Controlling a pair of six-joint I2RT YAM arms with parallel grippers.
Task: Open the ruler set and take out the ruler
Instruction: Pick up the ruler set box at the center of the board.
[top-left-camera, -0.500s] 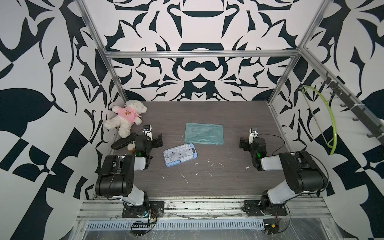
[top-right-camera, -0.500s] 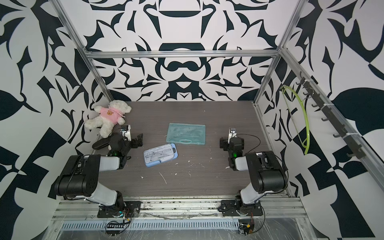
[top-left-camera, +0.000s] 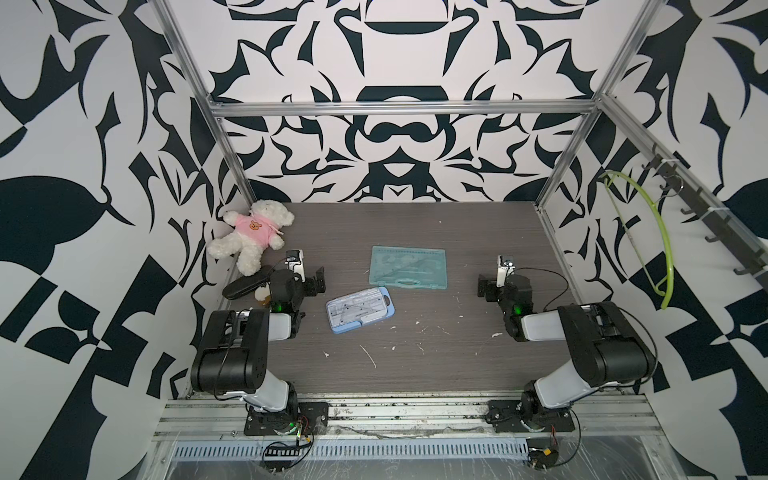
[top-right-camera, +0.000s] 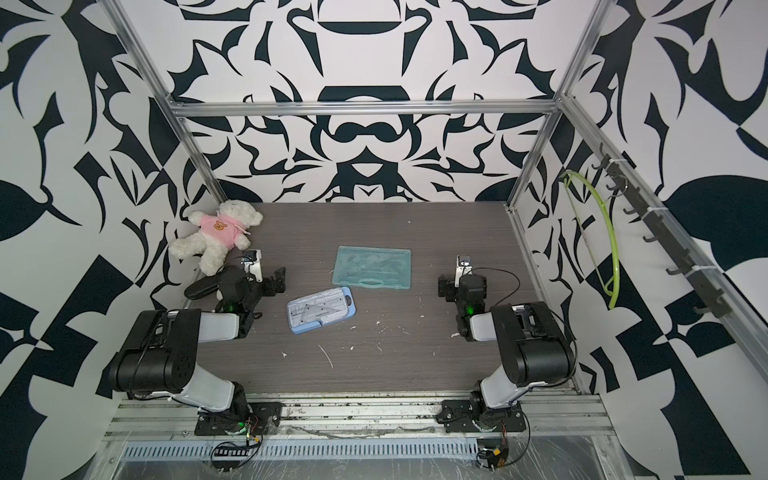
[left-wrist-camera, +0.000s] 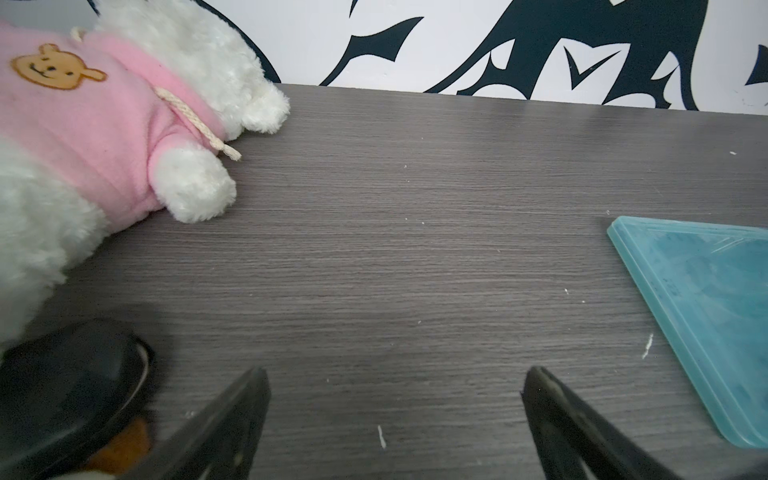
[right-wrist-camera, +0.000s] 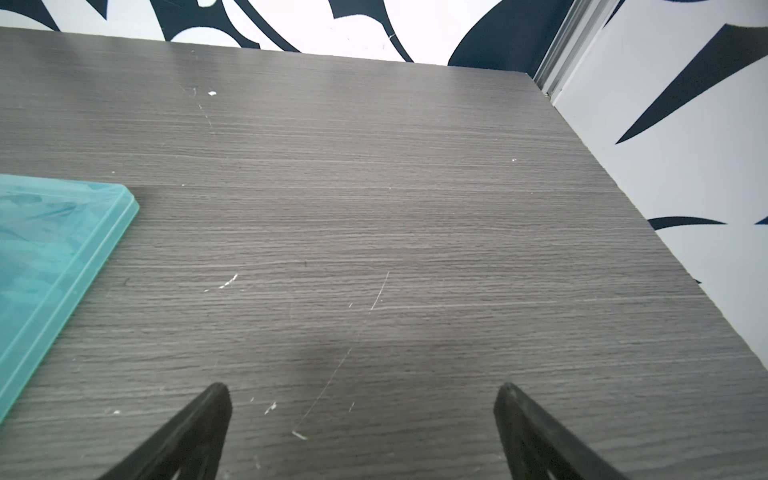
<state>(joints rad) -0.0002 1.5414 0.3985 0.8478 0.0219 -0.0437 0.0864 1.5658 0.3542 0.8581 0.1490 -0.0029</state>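
Observation:
Two flat ruler sets lie shut on the dark wood table (top-left-camera: 415, 353). A teal translucent ruler set (top-left-camera: 409, 273) (top-right-camera: 374, 268) with a moulded handle sits mid-table; its corner shows in the left wrist view (left-wrist-camera: 706, 316) and in the right wrist view (right-wrist-camera: 45, 257). A smaller blue ruler set (top-left-camera: 360, 308) (top-right-camera: 322, 309) with a clear lid lies nearer the front left, and a set square and ruler show through the lid. My left gripper (top-left-camera: 305, 276) (left-wrist-camera: 395, 386) rests open left of the blue set, over bare table. My right gripper (top-left-camera: 494, 282) (right-wrist-camera: 361, 399) stands open at the right, apart from both sets.
A white teddy bear in a pink shirt (top-left-camera: 253, 232) (left-wrist-camera: 104, 137) lies at the back left corner. A black oval object (top-left-camera: 243, 286) (left-wrist-camera: 70, 386) sits beside the left gripper. A green hanger (top-left-camera: 648, 232) hangs on the right wall. White scraps dot the table.

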